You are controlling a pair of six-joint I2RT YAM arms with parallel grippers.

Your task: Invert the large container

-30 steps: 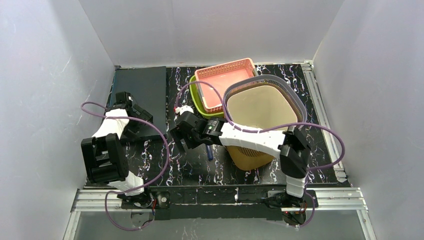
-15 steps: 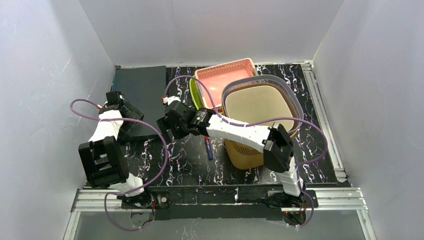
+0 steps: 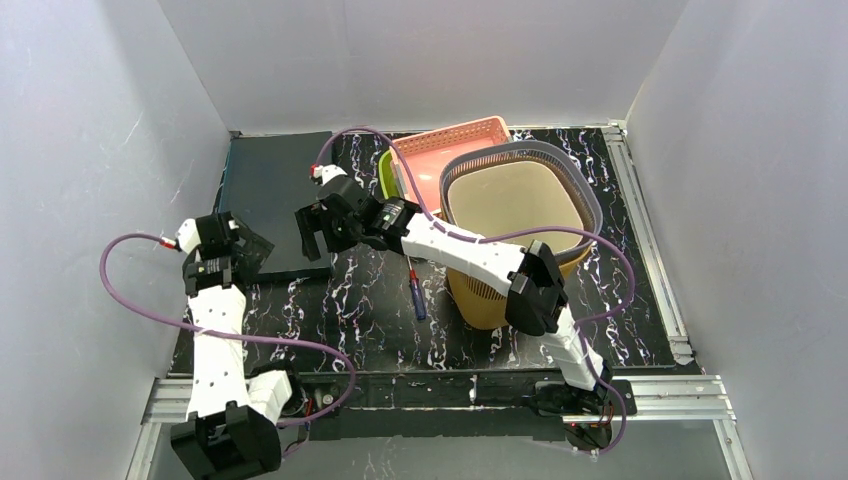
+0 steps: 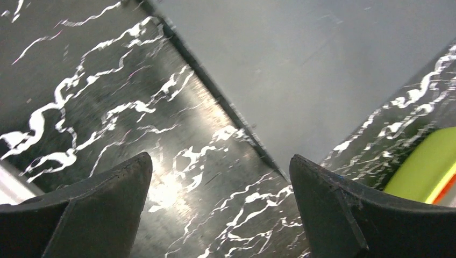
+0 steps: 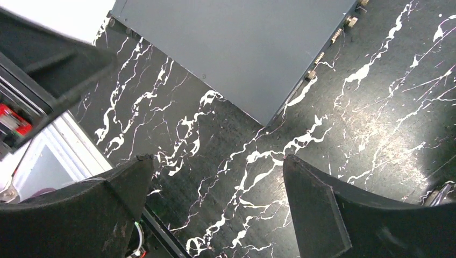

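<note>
**Both grippers spread and empty, well left of the upright container**

Your right gripper (image 3: 318, 228) hangs with its jaws wide apart and nothing between them, over the edge of the dark board (image 3: 275, 185) at the left of the table (image 3: 370, 320). Your left gripper (image 3: 240, 248) is just as wide and just as empty, near that board's front corner. The large container (image 3: 515, 205) stands on its base with its mouth up at right centre. It is well apart from both grippers and lies to their right. Your right arm is the nearer: its forearm already crosses just in front of the container's near-left rim. A pink basket (image 3: 450, 160) and a green tray (image 3: 387, 190) crowd the container's far-left side, and a screwdriver (image 3: 417, 298) lies in front. To my eye the clearer room for tipping it is toward you or to the right.
</note>
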